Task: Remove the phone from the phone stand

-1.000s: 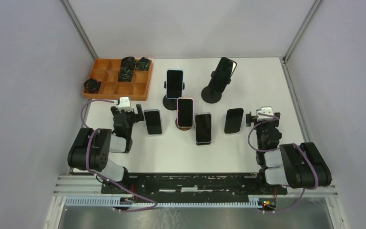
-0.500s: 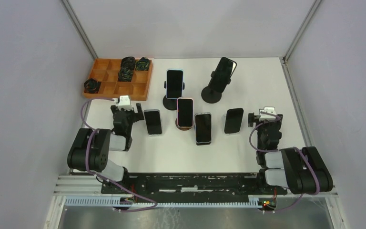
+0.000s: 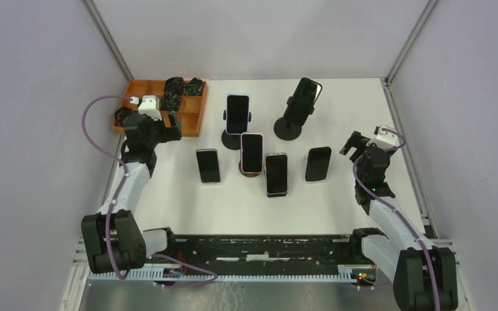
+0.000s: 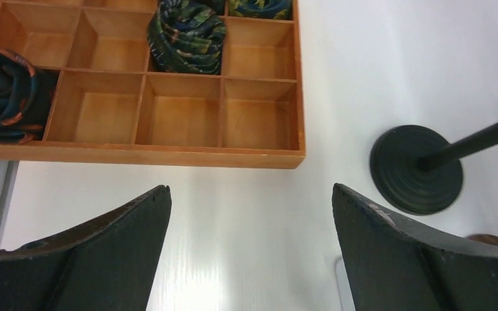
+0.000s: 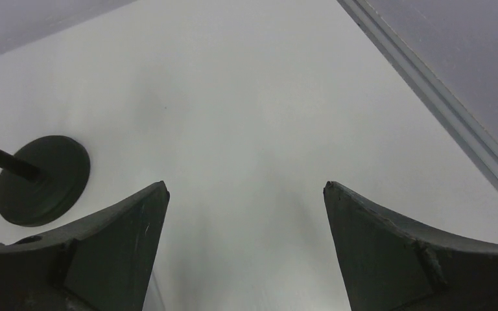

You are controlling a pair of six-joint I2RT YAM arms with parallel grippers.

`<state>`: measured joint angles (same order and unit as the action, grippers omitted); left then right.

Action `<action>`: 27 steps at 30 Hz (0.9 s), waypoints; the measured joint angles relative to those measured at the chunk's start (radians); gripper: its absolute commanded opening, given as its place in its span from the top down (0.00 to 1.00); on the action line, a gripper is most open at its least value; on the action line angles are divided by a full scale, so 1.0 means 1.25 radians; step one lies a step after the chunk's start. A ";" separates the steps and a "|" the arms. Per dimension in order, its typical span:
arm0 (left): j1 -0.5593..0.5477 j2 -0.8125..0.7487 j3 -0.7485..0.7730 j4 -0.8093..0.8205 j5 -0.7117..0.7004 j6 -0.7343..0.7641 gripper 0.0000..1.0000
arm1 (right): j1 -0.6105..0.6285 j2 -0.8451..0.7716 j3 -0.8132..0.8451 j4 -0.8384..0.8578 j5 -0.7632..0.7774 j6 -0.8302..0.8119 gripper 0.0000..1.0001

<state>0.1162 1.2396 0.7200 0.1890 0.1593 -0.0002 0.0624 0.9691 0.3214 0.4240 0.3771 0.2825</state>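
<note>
Three phones stand on stands in the top view. A blue-cased phone (image 3: 237,113) is on a black stand (image 3: 232,138). A dark phone (image 3: 307,93) is on a tall black stand (image 3: 288,128). A pink-cased phone (image 3: 251,151) is on a low wooden stand (image 3: 251,170). My left gripper (image 3: 162,129) hangs open and empty near the tray's front edge, left of the stands; its jaws (image 4: 249,194) frame bare table, with a stand base (image 4: 416,170) to their right. My right gripper (image 3: 358,144) is open and empty at the right; its jaws (image 5: 246,188) frame bare table, with a stand base (image 5: 42,178) at the left.
Three more phones stand propped on small low stands, (image 3: 276,173), (image 3: 318,163). A wooden compartment tray (image 3: 191,120) holding rolled-up cloths stands at the back left, also in the left wrist view (image 4: 168,155). A frame rail (image 5: 441,123) runs along the right edge.
Both arms have unfolded and risen from near their bases. The left gripper moved back and left toward the tray. The right gripper moved back and right. Both stayed open.
</note>
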 measured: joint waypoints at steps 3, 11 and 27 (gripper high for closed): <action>0.009 -0.023 0.066 -0.126 0.051 0.014 0.00 | -0.002 -0.041 0.036 -0.097 -0.030 0.030 0.02; 0.023 -0.008 0.329 -0.446 0.168 0.046 0.00 | 0.049 -0.200 0.070 -0.320 -0.075 0.014 0.02; 0.023 -0.015 0.426 -0.714 0.253 0.047 0.00 | 0.248 -0.205 0.112 -0.406 -0.200 -0.114 0.02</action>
<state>0.1448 1.2209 1.2522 -0.7029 0.4759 0.0582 0.3721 0.7128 0.4618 -0.0834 0.1268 0.1398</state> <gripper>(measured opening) 0.997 0.982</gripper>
